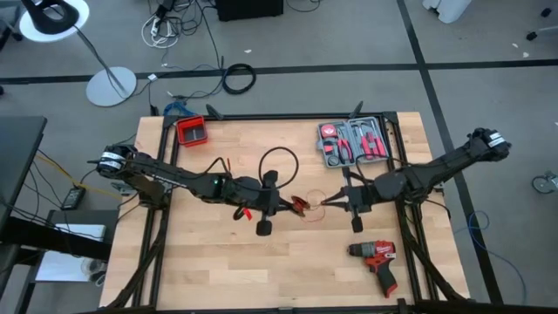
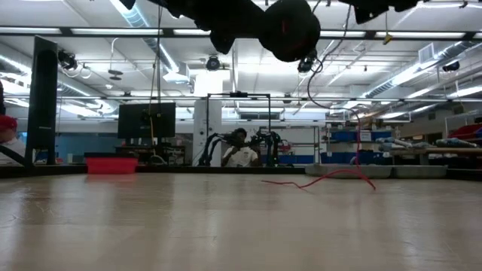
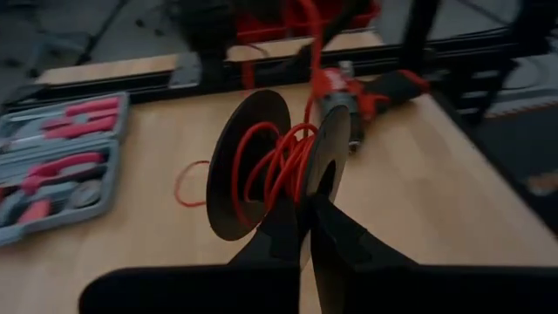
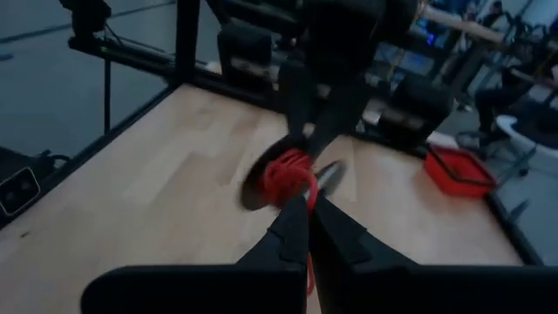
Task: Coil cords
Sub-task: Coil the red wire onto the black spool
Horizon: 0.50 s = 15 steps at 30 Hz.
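Observation:
A small black spool (image 3: 270, 166) with red cord wound on its hub hangs above the table's middle (image 1: 301, 205). My left gripper (image 3: 307, 209) is shut on it, coming from the table's left. My right gripper (image 4: 309, 205), close to the spool's right (image 1: 330, 201), is shut on the red cord. From there the cord drops to the table, where a slack loop (image 3: 187, 187) lies, also seen in the low view (image 2: 324, 179). A thin black loop (image 1: 279, 166) of my left arm's own cable arches above the table by the left gripper. My left gripper pinches the rim of the spool's nearer disc (image 3: 318, 187) between its two fingers, coming almost level from the table's left. The spool is lifted clear of the table, its discs on edge. My right gripper pinches a single strand of the red cord (image 4: 303, 187) at its fingertips, close to the spool, coming almost level from the table's right. A short piece runs from the fingers to the spool's windings.
An open tool case (image 1: 353, 142) lies at the far right of the table, a red drill (image 1: 377, 260) at the near right, a red bin (image 1: 191, 131) at the far left corner. A black cable ring (image 1: 238, 78) lies on the floor beyond.

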{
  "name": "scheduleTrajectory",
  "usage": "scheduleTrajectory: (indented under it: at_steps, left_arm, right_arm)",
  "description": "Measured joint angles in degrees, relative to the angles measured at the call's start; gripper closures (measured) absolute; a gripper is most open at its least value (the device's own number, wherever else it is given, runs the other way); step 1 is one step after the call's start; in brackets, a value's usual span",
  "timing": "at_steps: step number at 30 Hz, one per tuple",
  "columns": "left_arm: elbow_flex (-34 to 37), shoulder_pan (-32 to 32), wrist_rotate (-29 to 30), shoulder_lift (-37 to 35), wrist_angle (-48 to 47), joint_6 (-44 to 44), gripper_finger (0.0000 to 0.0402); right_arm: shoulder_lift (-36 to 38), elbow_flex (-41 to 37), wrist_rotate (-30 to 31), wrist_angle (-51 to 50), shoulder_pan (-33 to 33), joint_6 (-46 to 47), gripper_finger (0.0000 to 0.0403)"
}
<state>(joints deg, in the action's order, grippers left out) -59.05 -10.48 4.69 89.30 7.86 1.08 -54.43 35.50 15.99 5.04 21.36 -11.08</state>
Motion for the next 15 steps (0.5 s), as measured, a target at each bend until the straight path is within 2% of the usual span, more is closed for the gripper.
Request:
scheduleTrajectory:
  at_steps: [8, 12, 15]
  left_arm:
    - [0.0, 0.0, -7.6, 1.2, 3.5, -0.5, 0.0392]
    - [-0.1, 0.0, -8.6, 1.9, 6.3, -0.8, 0.0392]
    - [-0.1, 0.0, -9.6, 2.0, 6.6, -0.9, 0.0392]
  right_arm:
    - [-4.0, 6.8, -5.9, -2.7, -4.6, -7.0, 0.0403]
    - [-8.7, 10.0, -9.9, -2.6, -6.8, -7.5, 0.0403]
    - [-12.1, 12.1, -10.3, -2.7, -7.6, -9.0, 0.0403]
